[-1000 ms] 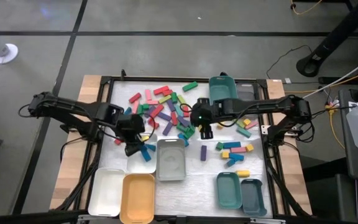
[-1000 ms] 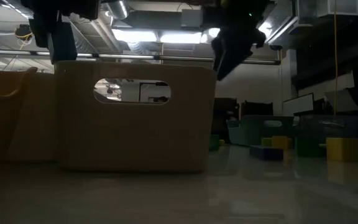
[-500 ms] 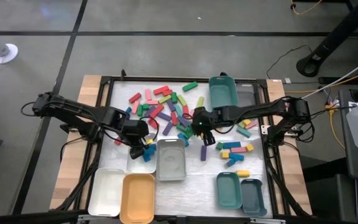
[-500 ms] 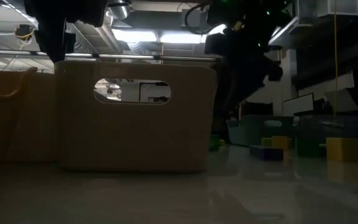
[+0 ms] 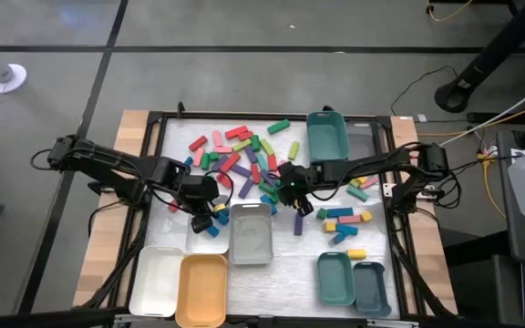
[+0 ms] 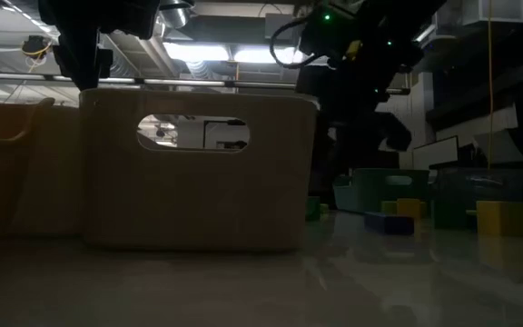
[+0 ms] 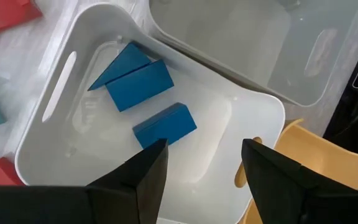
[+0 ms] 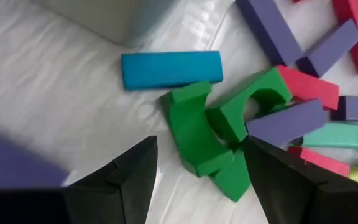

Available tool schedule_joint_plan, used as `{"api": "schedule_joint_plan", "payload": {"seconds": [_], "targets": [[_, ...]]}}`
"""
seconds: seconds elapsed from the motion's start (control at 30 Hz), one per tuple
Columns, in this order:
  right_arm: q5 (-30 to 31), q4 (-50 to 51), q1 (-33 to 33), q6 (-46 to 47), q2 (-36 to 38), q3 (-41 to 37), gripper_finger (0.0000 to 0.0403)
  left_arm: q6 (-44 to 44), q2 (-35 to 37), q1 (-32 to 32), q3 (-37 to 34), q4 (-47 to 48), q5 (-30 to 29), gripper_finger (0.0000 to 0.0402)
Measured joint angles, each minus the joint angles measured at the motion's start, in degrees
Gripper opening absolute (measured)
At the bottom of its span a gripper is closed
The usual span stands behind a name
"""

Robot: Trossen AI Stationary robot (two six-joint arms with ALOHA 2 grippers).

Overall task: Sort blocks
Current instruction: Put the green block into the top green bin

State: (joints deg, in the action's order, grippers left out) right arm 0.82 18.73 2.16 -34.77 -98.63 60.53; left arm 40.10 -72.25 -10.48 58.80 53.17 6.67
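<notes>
Three blue blocks [image 7: 143, 86] lie inside the white tray [image 7: 253, 106] beneath the left end effector [image 7: 201, 171], fingers apart and empty, while the right end effector [image 8: 197, 177], also spread, straddles green blocks [image 8: 194, 134] beside the pile's edge.

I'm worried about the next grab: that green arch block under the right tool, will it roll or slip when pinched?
The green arch has flat outer faces, so it probably won't roll. It leans against a second green piece, so pushing it would likely drag that along. Its matte surface suggests decent grip for the right tool, though the curved cutout could let it twist.
</notes>
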Motion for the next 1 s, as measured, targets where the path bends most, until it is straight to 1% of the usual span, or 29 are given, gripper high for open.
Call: {"api": "schedule_joint_plan", "payload": {"seconds": [0.43,0.5,0.6,0.77,0.87,1.0], "targets": [[-0.5,-1.09,5.4,-0.7,-6.5,0.07,0.0237,-0.01,-0.02,0.0,0.01,-0.25,-1.38,0.0194],[-1.05,-1.14,5.84,-0.62,-6.76,0.12,0.0229,0.0,-0.02,0.0,0.01,-0.26,-1.42,0.0194],[-3.91,-1.36,5.91,-0.43,-6.82,0.17,0.0203,-0.02,-0.02,0.0,0.01,-0.23,-1.56,0.0194],[-4.62,-1.63,5.76,-0.25,-6.87,0.19,0.016,-0.03,-0.02,0.0,0.01,-0.2,-3.36,0.0194],[-4.79,-1.65,5.78,-0.21,-6.87,0.2,0.0149,-0.03,-0.02,0.02,0.01,-0.2,-4.28,0.0194],[-4.81,-1.57,5.76,-0.19,-6.89,0.19,0.0148,-0.02,-0.02,0.02,0.01,-0.22,-4.5,0.0194]]}}
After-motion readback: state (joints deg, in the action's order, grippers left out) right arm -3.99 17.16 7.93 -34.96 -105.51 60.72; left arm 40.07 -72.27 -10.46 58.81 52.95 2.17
